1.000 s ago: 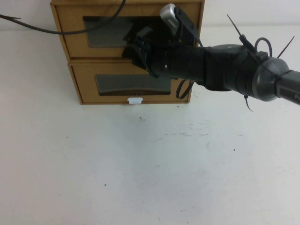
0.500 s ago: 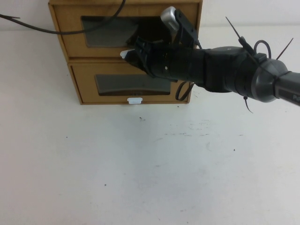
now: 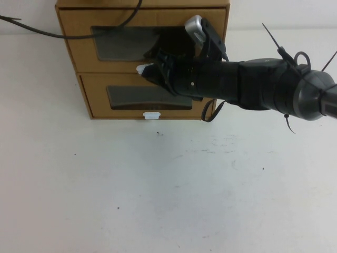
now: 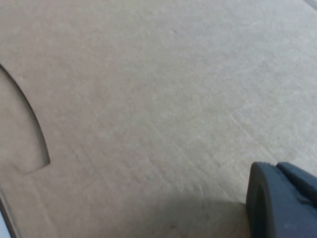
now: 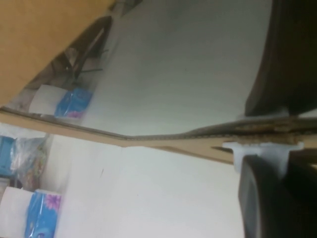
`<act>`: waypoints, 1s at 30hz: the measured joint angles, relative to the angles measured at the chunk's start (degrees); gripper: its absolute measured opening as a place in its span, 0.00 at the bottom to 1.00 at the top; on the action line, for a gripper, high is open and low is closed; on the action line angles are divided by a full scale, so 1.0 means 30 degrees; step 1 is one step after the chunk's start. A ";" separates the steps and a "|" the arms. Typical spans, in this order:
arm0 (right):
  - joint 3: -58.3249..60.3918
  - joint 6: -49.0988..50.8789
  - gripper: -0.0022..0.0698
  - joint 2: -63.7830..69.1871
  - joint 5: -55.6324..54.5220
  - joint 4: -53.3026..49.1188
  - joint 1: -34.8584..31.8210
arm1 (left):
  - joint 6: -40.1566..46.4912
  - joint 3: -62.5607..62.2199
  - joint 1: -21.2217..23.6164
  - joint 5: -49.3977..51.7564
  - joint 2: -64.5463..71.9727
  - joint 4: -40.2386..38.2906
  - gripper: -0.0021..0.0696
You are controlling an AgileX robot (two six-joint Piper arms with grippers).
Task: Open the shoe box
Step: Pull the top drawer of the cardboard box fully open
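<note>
Sitting at the table's [image 3: 158, 190] far edge, the upper shoe box [image 3: 79, 39] tops a lower shoe box [image 3: 95, 97]. Your right gripper [image 3: 148, 69] is pinched narrow on its white pull tab [image 3: 141, 68]. Your left gripper [image 4: 282, 201] is just beside plain cardboard [image 4: 148, 99]; state can't be told.

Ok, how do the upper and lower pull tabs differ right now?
The upper tab on the upper box is pinched in the right gripper; the lower tab on the lower box hangs free. The upper tab is partly hidden by that gripper; the lower tab shows whole. Both are white. The left gripper sits close against cardboard.
</note>
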 joint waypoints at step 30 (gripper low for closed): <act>0.4479 0.0258 0.04 -0.2830 0.2734 0.0077 -0.0087 | 0.0000 0.0000 0.0000 0.0092 -0.0041 0.0066 0.02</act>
